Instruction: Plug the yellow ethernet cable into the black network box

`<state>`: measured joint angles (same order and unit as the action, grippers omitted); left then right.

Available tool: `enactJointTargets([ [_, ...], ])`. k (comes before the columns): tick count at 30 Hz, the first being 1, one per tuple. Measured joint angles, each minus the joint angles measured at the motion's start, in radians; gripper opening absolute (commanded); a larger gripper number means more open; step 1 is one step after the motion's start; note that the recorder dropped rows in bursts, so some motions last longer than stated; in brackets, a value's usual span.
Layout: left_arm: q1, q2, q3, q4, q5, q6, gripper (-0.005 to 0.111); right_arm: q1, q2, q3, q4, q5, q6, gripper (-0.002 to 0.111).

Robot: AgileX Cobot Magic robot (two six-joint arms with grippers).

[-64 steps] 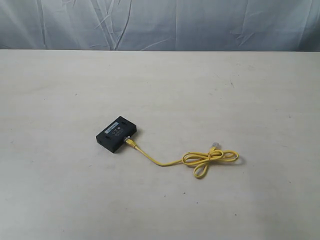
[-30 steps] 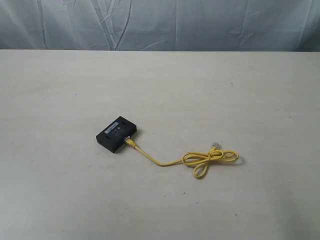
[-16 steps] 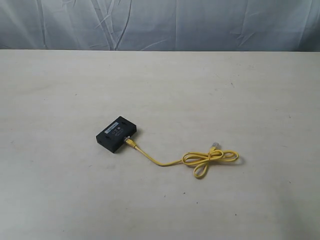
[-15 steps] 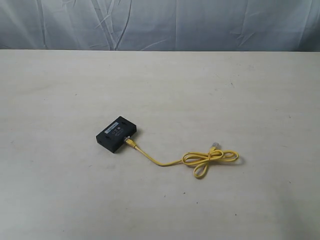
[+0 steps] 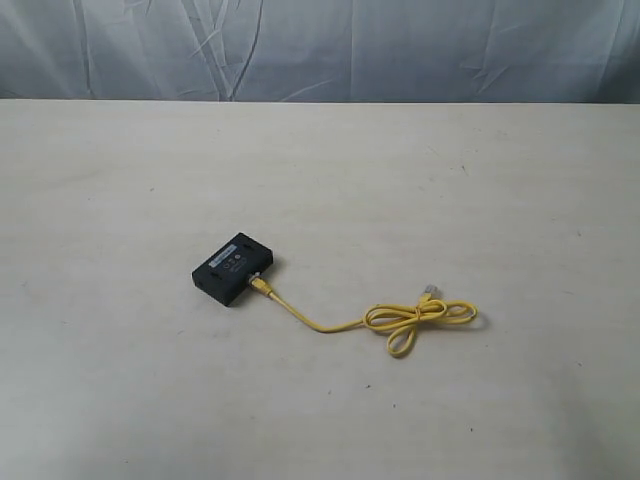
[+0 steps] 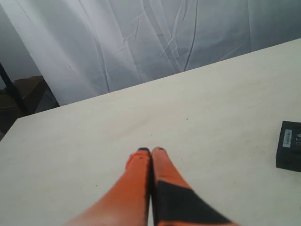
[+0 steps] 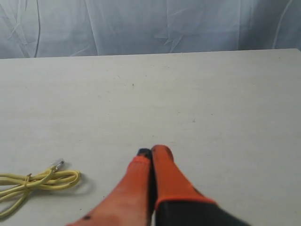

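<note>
The black network box [image 5: 234,267] lies flat on the table, left of centre, its pale label strip up. One end of the yellow ethernet cable [image 5: 330,324] sits against the box's near-right side; the cord runs right into loose loops [image 5: 420,318], with the free clear plug [image 5: 428,293] beside them. Neither arm shows in the exterior view. My left gripper [image 6: 151,150] is shut and empty above bare table, the box [image 6: 289,151] at that view's edge. My right gripper [image 7: 151,151] is shut and empty, with the cable loops [image 7: 42,181] and the free plug [image 7: 57,164] off to one side.
The pale table [image 5: 400,170] spreads wide around the box and cable. A wrinkled grey-white curtain [image 5: 320,45] hangs behind its far edge. A dark stand leg [image 6: 11,89] shows beyond the table corner in the left wrist view.
</note>
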<state>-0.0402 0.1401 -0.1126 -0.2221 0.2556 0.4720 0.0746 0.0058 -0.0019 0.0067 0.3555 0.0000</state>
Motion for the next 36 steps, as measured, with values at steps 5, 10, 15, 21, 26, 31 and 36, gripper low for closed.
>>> enactJointTargets([
  [5, 0.0, -0.127, 0.104, 0.002, -0.025, 0.0, 0.0, 0.0, 0.0, 0.0, 0.003, 0.0, 0.0, 0.0],
  [10, -0.041, -0.135, 0.108, 0.002, -0.016, 0.0, 0.0, 0.0, 0.0, 0.0, 0.003, 0.0, 0.0, 0.0],
  [15, -0.06, -0.135, 0.108, 0.002, -0.008, 0.0, 0.0, 0.0, 0.0, 0.0, 0.005, 0.0, 0.0, 0.0],
  [21, -0.06, -0.135, 0.108, 0.024, -0.006, -0.105, 0.0, 0.0, 0.0, 0.0, 0.005, 0.0, 0.0, 0.0],
  [26, -0.06, -0.135, 0.108, 0.179, -0.006, -0.405, 0.0, 0.0, 0.0, 0.0, 0.005, 0.0, 0.0, 0.0],
  [31, -0.06, -0.135, 0.108, 0.211, -0.008, -0.502, 0.0, 0.0, 0.0, 0.0, 0.005, 0.0, 0.0, 0.0],
  [36, -0.06, -0.135, 0.108, 0.215, -0.008, -0.49, 0.0, 0.0, 0.0, 0.0, 0.005, 0.0, 0.0, 0.0],
])
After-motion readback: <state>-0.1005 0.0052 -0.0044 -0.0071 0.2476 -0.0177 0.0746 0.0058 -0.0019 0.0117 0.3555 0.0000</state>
